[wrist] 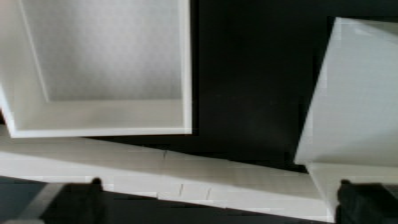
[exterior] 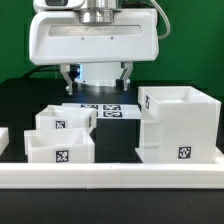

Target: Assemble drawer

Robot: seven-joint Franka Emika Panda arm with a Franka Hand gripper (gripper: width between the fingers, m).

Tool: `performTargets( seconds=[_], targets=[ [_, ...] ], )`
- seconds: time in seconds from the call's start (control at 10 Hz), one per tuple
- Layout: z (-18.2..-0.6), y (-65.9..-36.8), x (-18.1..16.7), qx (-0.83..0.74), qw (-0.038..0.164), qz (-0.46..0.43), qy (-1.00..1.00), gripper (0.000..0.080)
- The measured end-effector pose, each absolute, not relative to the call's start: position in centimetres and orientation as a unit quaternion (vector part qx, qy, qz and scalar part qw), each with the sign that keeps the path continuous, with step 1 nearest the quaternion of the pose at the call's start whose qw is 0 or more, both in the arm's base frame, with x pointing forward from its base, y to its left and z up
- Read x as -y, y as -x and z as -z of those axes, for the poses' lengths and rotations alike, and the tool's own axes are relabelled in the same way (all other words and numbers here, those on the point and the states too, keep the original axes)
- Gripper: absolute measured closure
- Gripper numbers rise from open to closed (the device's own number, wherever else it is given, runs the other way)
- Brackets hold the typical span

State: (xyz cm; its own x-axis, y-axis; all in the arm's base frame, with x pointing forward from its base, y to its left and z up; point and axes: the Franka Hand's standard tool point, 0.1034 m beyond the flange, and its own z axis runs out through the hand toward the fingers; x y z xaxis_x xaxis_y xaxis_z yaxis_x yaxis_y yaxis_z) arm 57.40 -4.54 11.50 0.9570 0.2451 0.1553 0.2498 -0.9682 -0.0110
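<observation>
Your gripper hangs spread, empty, over the white front rail; tray and housing flank it, open gap between.

The hand is a big white box with round corners. A shiny grey ring sits at its twelve o'clock, a thin light grey cable at two. Its fingers are light grey with black tips.
</observation>
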Motion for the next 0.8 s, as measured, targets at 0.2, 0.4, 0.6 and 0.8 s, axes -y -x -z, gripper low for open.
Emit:
performTargets(
  seconds=[0.2,0.4,0.6,0.8],
  targets=[
    [-9.3,-56.7,6.2,0.125,0.014,0.061,0.990,0.0151],
    [-7.8,-56.0,6.4,0.126,0.016,0.047,0.991,0.0151],
    [-6.3,-55.8,6.8,0.126,0.014,0.042,0.991,0.0151],
    [-5.0,-55.4,7.5,0.129,0.011,0.039,0.991,0.0151]
  ],
)
